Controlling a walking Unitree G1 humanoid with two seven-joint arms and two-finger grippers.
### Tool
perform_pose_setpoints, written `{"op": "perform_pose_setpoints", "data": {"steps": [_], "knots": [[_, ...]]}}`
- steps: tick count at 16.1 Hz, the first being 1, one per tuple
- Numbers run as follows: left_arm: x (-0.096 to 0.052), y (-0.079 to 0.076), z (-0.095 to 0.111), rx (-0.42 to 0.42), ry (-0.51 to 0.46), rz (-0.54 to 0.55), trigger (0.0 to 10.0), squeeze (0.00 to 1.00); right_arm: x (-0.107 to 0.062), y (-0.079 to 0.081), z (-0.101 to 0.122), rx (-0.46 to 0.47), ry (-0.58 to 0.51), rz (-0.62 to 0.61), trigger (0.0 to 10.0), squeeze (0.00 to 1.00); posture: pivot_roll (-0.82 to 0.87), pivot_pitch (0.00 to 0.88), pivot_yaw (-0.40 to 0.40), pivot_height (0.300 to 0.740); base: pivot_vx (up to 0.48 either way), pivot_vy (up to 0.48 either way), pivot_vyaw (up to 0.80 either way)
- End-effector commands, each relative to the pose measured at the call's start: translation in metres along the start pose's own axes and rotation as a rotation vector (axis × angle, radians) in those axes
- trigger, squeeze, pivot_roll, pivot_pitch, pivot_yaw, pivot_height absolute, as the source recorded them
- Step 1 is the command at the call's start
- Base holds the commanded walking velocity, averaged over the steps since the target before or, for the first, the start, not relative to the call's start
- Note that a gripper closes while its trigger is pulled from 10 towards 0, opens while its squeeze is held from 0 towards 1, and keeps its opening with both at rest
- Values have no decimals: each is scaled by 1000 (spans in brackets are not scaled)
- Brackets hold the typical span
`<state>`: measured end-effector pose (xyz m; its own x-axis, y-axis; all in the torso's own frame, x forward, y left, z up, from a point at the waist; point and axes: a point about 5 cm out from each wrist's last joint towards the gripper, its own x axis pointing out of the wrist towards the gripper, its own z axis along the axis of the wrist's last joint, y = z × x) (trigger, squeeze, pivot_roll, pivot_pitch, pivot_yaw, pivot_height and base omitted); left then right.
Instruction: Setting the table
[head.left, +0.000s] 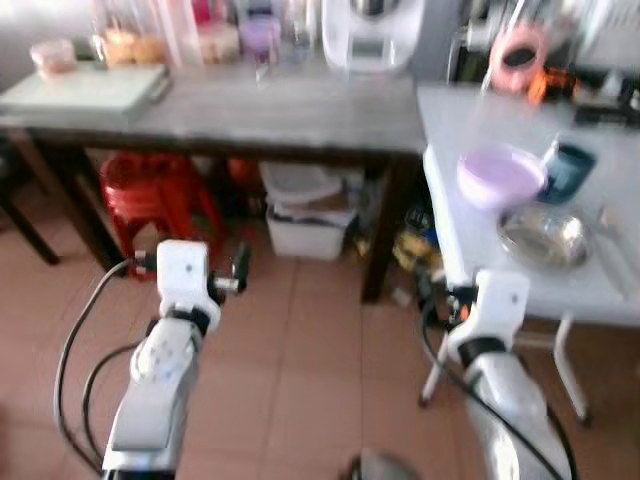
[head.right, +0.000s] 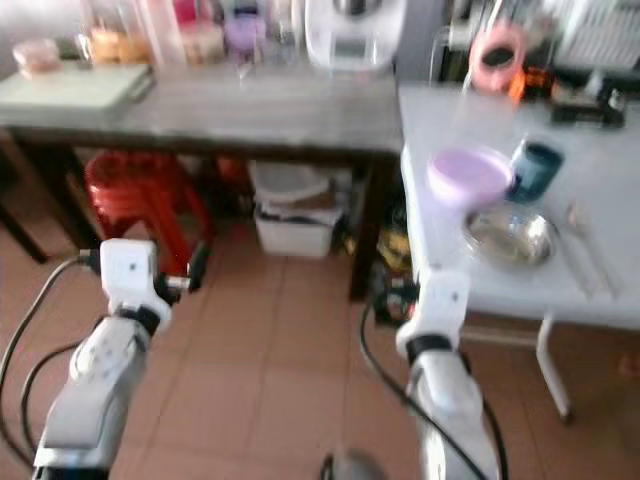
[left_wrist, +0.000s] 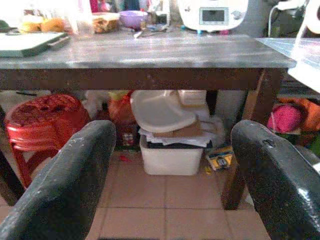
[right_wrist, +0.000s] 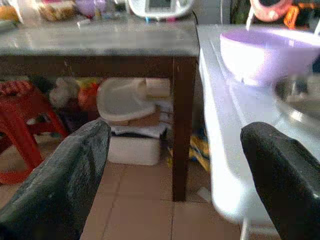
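Nothing is held yet — the right gripper (right_wrist: 170, 175) and left gripper (left_wrist: 170, 175) are spread wide and empty. Ahead and right of the right gripper, a purple bowl (head.left: 500, 176) and steel plate (head.left: 543, 236) are seen on the white counter (head.left: 470, 120) — the setting appears barely begun.

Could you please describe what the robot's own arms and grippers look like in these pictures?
Both arms are silver-white with boxy white wrist housings, and black cables loop alongside them. The left gripper and the right gripper each have two long, broad black fingers with a slightly scuffed, matte surface. No markings can be made out.
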<state>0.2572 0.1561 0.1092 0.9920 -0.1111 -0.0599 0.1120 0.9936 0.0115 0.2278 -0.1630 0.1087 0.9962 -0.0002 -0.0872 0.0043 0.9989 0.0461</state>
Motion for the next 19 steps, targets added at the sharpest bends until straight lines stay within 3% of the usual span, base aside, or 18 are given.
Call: {"op": "perform_pose_setpoints", "data": {"steps": [1, 4, 6, 8, 11, 12, 16, 19], "knots": [[0, 0, 2, 10, -7, -1, 10000, 0, -1, -4, 3, -1, -13, -15, 10000, 0, -42, 8, 38, 740, 0, -480, 0], [-5, 0, 2, 25, -5, -1, 10000, 0, -2, 0, 3, 5, -21, 2, 10000, 0, -30, 12, 42, 740, 0, -112, 0], [-17, 5, -8, 18, 18, 16, 10000, 0, 2, -3, -7, 16, 5, -45, 10000, 0, -15, 0, 67, 740, 0, 0, 0], [-15, 4, -9, 38, 25, 11, 10000, 0, 9, -1, -5, -51, -15, -33, 10000, 0, -26, 0, 78, 740, 0, 0, 0], [-8, -1, -11, 57, 44, -70, 10000, 0, 16, -6, 3, -58, -56, -63, 10000, 0, -46, 0, 91, 740, 0, 0, 0], [-8, 5, -16, 84, 49, -60, 10000, 0, 14, -10, 2, -49, -65, -101, 10000, 0, -56, 0, 88, 740, 0, 0, 0], [-5, -2, -10, 128, -28, -51, 10000, 0, 15, -9, 1, -54, -78, -69, 10000, 0, -8, 0, 17, 740, 0, 0, 0], [-8, 9, -12, 175, -44, 113, 10000, 0, 25, 0, 5, -121, -77, -18, 10000, 0, 15, 0, -48, 740, 0, 0, 0]]}}
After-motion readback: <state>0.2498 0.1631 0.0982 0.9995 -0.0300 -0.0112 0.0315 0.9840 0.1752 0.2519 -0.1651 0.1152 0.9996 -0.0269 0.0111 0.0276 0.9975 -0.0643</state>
